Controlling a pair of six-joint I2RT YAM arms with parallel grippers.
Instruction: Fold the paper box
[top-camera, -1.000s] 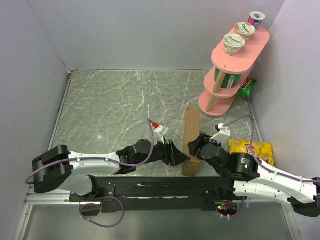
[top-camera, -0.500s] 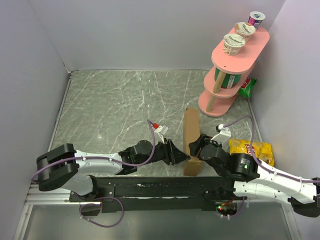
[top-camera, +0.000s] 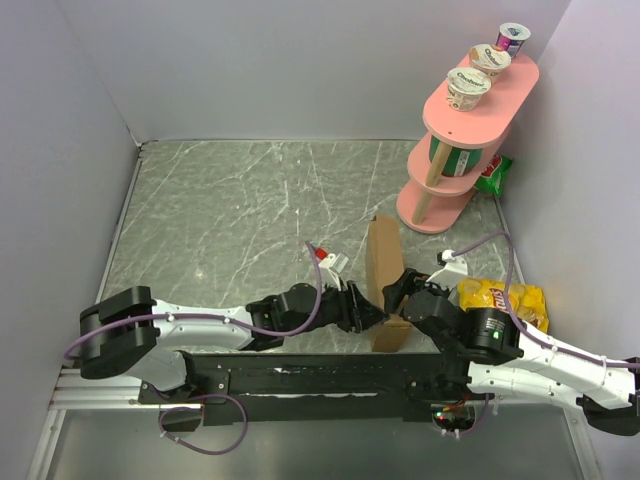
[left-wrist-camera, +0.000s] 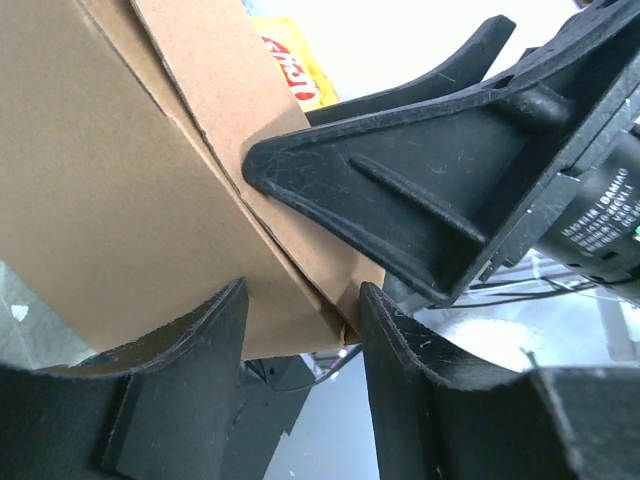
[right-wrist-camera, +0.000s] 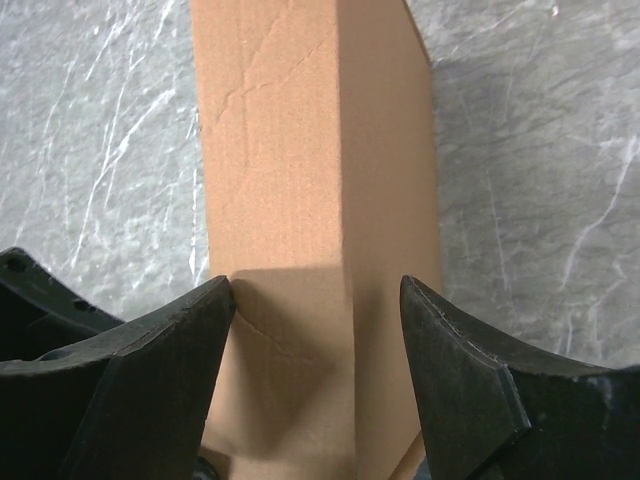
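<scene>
At near bench (top-camera: 230, 200) edge: paper box (top-camera: 381, 270) is stood on edge; plain brown cardboard, unprinted, creased.
Right claw (right-wrist-camera: 315, 290): clamped across the box.
Left claw (left-wrist-camera: 302, 292): parted, box corner held between matte black fingers.
Writing: red letters on yellow bag (top-camera: 505, 300), unreadable.

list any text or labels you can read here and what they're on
Nothing here reads clearly enough to quote.
paper box: plain brown, no print.
yogurt cups: dark lettering on the lids, too small to read.
yellow snack bag: red logo, cut off and blurred in the left wrist view.
green packet: red mark, too small to read.
motor housing: lines of white print, too blurred to read.
</scene>
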